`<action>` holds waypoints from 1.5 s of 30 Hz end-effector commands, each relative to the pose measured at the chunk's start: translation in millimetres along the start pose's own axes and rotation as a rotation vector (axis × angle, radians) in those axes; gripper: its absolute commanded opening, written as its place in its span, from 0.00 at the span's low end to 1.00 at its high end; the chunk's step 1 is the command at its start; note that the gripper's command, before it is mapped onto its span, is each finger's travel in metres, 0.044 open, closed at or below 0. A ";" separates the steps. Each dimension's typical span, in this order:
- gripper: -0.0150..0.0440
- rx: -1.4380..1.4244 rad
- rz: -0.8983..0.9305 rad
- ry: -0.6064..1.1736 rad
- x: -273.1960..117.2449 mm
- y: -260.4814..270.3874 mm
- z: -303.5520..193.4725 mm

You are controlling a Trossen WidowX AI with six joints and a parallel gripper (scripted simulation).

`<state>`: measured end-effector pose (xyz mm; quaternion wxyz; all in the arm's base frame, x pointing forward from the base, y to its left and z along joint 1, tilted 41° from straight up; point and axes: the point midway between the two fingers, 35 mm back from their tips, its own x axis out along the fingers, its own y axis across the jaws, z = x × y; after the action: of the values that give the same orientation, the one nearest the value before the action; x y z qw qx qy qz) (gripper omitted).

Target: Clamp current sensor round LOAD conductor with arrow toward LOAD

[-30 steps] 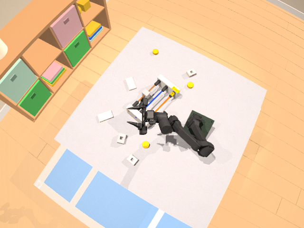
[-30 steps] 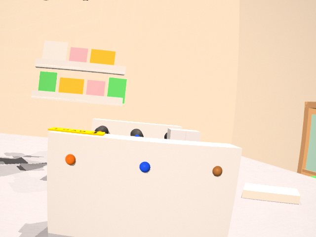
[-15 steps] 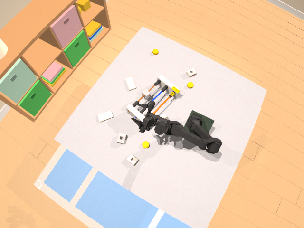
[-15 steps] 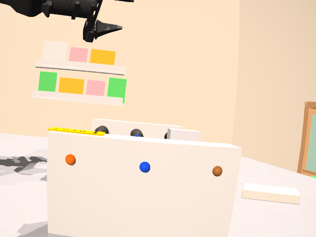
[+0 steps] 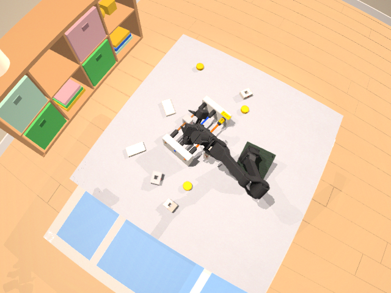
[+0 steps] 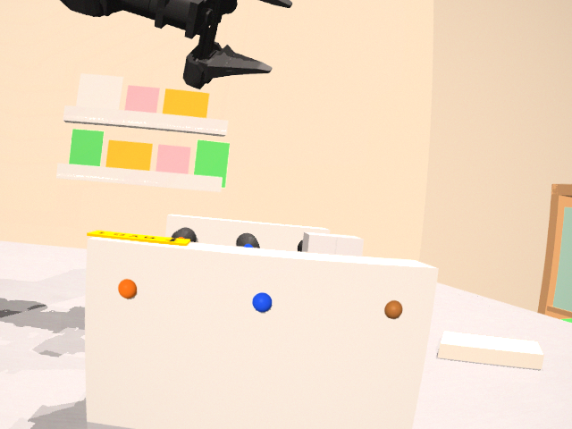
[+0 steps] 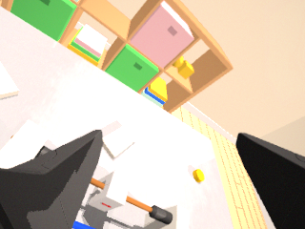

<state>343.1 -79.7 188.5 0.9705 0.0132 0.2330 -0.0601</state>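
My gripper (image 5: 187, 119) (image 6: 281, 37) (image 7: 171, 137) is open and empty, above the rack. The orange conductor (image 5: 215, 127) runs between the rack's two white end blocks, at the end with the yellow LOAD marker (image 5: 225, 115) (image 6: 138, 237). A yellow tag (image 5: 222, 121) sits on that conductor near the marker. A small white part with red on it (image 5: 206, 155), likely the open sensor, stands beside the rack, mostly hidden by the arm; its arrow cannot be read. A white block (image 5: 187, 119) (image 6: 332, 243) (image 7: 115, 191) sits round the brown conductor (image 7: 138, 202).
The rack's end blocks (image 5: 177, 149) (image 6: 258, 360) stand upright, with a blue conductor (image 5: 204, 120) (image 7: 84, 225) in the middle. Around them lie white slabs (image 5: 168, 107) (image 5: 135, 149), square white pieces with holes (image 5: 246, 93) (image 5: 156, 177) (image 5: 170, 205) and yellow discs (image 5: 200, 66) (image 5: 244, 109) (image 5: 187, 185).
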 end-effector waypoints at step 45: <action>1.00 0.748 0.314 0.998 -17.8 -13.3 -222.1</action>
<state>213.0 -111.8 -16.3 0.6800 0.4232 0.5985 -0.0167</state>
